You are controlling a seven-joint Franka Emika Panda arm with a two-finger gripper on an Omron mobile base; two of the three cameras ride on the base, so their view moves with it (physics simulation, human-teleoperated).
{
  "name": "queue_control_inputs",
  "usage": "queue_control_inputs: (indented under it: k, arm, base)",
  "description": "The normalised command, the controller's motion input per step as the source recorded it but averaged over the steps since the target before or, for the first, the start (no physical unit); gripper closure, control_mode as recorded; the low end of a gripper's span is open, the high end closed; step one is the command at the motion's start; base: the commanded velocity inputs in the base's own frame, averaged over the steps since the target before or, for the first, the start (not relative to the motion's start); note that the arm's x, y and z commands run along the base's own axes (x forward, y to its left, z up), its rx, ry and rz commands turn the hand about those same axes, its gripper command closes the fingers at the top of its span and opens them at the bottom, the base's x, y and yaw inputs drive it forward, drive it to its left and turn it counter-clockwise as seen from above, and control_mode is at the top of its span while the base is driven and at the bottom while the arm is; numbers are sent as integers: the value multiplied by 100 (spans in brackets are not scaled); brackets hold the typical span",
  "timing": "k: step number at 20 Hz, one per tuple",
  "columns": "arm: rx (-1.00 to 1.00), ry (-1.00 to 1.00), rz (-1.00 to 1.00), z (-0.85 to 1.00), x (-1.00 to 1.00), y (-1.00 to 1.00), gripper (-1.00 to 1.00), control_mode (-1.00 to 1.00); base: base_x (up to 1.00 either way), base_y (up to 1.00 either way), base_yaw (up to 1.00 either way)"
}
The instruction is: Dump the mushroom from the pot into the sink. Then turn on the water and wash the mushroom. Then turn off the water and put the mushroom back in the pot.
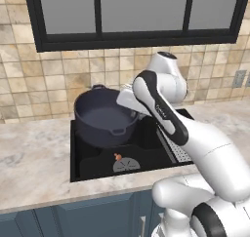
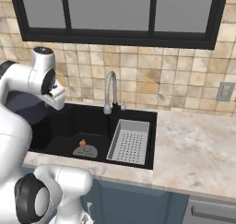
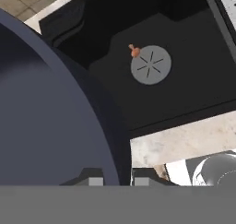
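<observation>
From the left base view, the pot [image 1: 106, 116] is held up above the sink [image 1: 93, 160], tipped so its open mouth faces toward the camera and its inside shows bare; one loop handle is at the lower front rim, another at the top rim. The arm's forearm covers the pot's right rim, and the gripper is hidden there, so I cannot tell from here how the jaws stand. The mushroom [image 1: 117, 157] lies on the sink floor, touching the upper left edge of the round grey drain [image 1: 126, 164]; it is too small to read which way its stem points. From the right base view, the mushroom [image 2: 82, 143] again sits at the drain's [image 2: 85, 150] top edge, with the faucet [image 2: 110, 92] behind and the strainer tray [image 2: 129, 141] to the right; the pot is mostly hidden behind the wrist. In the hand view, the pot's wall [image 3: 50, 121] fills the left side, cut off by the frame, and the gripper [image 3: 115, 180] has its two tips set either side of the rim, apparently clamped on it. The mushroom [image 3: 134, 51] rests beside the drain [image 3: 150, 64].
</observation>
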Motion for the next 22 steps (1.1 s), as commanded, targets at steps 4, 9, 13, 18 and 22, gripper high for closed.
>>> queue_control_inputs:
  k: [4, 9, 13, 18, 22]
  arm:
    - [7, 19, 7, -29, 7, 50, 100, -100]
    - [3, 16, 5, -27, 10, 53, 100, -100]
    - [1, 9, 6, -36, 17, 48, 100, -100]
    - [1, 3, 6, -33, 10, 39, 100, -100]
    - [1, 1, 3, -28, 2, 39, 100, -100]
  base:
    - [0, 0, 0]
    - [0, 0, 0]
    - [0, 0, 0]
    - [0, 0, 0]
    - [0, 0, 0]
